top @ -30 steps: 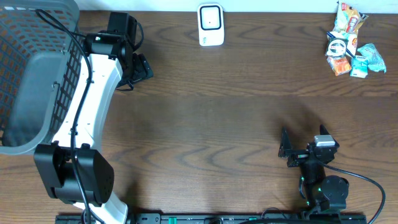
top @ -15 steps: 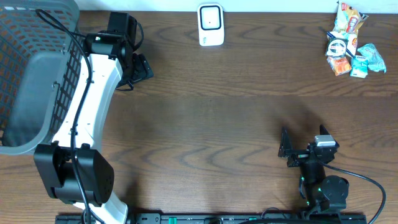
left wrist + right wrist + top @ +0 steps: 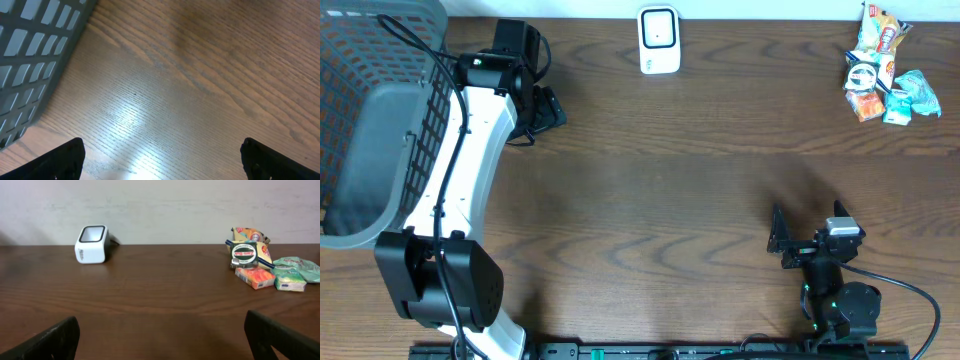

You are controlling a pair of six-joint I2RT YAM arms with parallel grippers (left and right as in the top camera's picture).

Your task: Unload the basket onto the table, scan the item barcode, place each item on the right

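The things I have to scan are the snack packets, heaped in a small pile at the far right corner of the counter, well apart from both arms and from the white scanner, which sits at the far edge near the middle with its window tilted upward. From here they look like thin film pouches, so I expect them to be light, soft and crinkly, with a slick skin that could slide out of a shallow pinch. I would grip one across a sealed edge or a narrow end, leaving the printed faces free to turn toward the scanner. I cannot make out any barcode from either view. The orange packet lies flat at the front of the pile and looks the easiest to lift without dragging its neighbours, though the packets touch and overlap. The left end effector is wide open and holds nothing. Its arm reaches up along the grey basket and points down at bare wood just beside the basket wall. The right end effector also stands wide open and empty. Its arm is folded low at the near edge, with the wrist level and looking straight across the counter at the scanner and the pile. I judge the right arm the better placed for the pick.
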